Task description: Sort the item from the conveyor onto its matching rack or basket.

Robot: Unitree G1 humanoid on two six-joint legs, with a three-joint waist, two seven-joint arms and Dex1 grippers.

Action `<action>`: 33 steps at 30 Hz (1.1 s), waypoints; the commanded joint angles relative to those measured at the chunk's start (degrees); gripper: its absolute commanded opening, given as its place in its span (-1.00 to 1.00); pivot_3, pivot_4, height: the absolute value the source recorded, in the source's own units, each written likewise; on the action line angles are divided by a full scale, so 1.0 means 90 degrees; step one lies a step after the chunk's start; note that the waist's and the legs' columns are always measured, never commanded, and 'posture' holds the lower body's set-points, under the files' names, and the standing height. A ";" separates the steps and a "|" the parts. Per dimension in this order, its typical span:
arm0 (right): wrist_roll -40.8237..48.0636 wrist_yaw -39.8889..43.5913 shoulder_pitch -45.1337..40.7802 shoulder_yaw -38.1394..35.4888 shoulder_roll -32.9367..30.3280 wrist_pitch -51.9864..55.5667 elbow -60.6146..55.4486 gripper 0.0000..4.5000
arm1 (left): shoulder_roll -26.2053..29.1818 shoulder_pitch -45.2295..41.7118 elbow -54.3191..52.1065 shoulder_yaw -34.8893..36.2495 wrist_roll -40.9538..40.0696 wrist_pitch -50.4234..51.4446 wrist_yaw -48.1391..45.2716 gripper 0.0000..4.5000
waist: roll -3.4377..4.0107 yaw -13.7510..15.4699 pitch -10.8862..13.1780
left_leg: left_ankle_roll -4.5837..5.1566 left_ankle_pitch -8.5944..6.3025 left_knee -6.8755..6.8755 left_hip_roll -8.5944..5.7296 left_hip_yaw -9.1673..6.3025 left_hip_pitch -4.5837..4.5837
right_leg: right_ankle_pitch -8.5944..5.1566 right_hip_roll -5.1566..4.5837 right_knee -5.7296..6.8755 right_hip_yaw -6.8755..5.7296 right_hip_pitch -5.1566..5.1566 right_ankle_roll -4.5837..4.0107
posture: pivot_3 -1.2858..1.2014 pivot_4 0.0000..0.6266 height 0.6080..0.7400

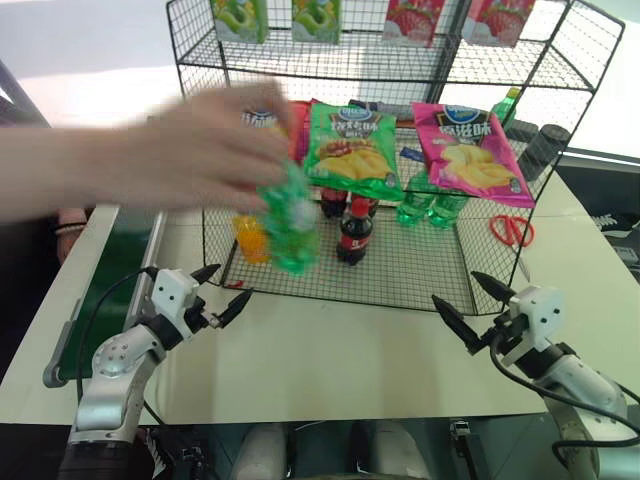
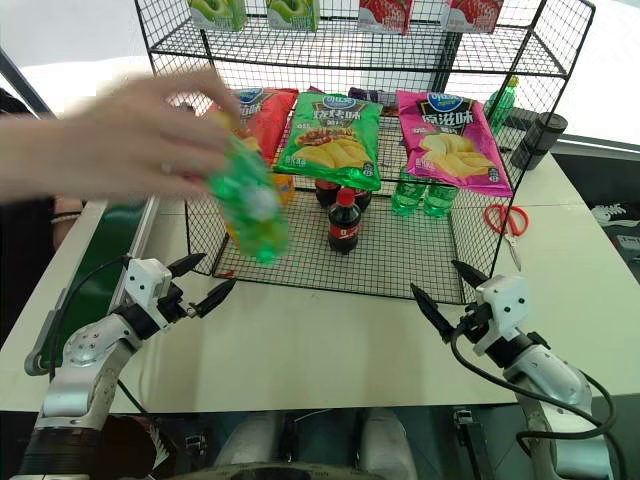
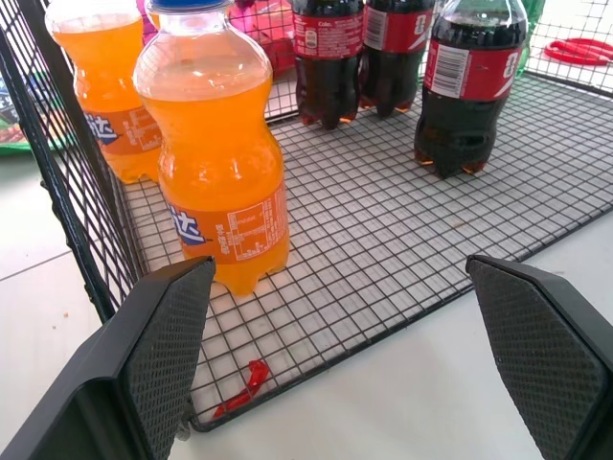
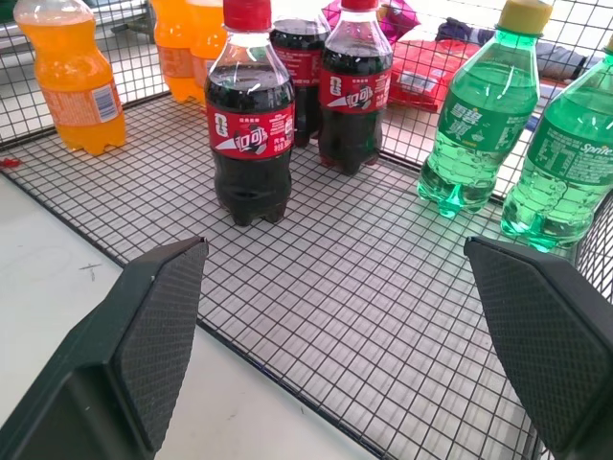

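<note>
Green bottle: clear-green plastic soda bottle (image 1: 290, 222), carried by a person's hand (image 1: 215, 145) above the black wire-mesh basket tier (image 1: 400, 270).
Handling: likely light, smooth, slippery; take hold around the labelled body.
Grippers: left gripper (image 1: 222, 292) and right gripper (image 1: 473, 310) spread wide, empty, over the pale surface (image 1: 330, 360).

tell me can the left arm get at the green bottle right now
Probably not yet. The green bottle is held in a person's hand, up in the air in front of the wire rack. The left gripper waits open, low over the table below it.
</note>
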 commanded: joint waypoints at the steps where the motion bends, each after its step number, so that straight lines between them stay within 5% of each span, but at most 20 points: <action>1: 0.0010 0.0023 -0.0111 0.0022 0.0006 -0.0129 -0.0067 0.98 | 0.0024 0.0073 -0.0227 0.0134 -0.0024 -0.0092 0.0057 1.00 | 0.0000 0.0000 0.0000 | 0.0000 0.0000 0.0000 0.0000 0.0000 0.0000 | 0.0000 0.0000 0.0000 0.0000 0.0000 0.0000 | 0.03 -0.52 0.88; 10: 0.0028 0.0067 -0.0449 0.0258 -0.0049 0.0019 -0.0055 0.98 | 0.0048 0.0373 -0.0550 0.0614 -0.0316 0.0105 0.0319 1.00 | 0.0000 -0.0003 0.0000 | 0.0000 0.0000 0.0000 0.0000 0.0000 0.0000 | 0.0000 -0.0002 0.0000 0.0000 -0.0001 0.0000 | 0.03 -0.52 0.88; 20: 0.0062 0.0342 -0.1100 0.0615 -0.0071 0.0078 0.0221 0.98 | -0.0056 0.0038 -0.0258 0.2169 -0.1089 0.1207 0.1892 1.00 | -0.0007 0.0001 -0.0003 | 0.0000 0.0000 0.0002 0.0000 -0.0001 -0.0001 | 0.0001 -0.0002 0.0000 -0.0001 0.0000 0.0000 | 0.03 -0.52 0.88; 33: 0.0278 0.0480 -0.1453 0.2076 0.0260 0.0890 -0.0859 0.98 | -0.0239 -0.0729 0.0723 0.2595 -0.0426 0.0693 0.3275 1.00 | -0.0023 0.0000 -0.0011 | -0.0004 0.0002 0.0001 0.0000 -0.0003 -0.0002 | 0.0001 0.0004 0.0001 -0.0003 -0.0001 0.0001 | 0.03 -0.52 0.88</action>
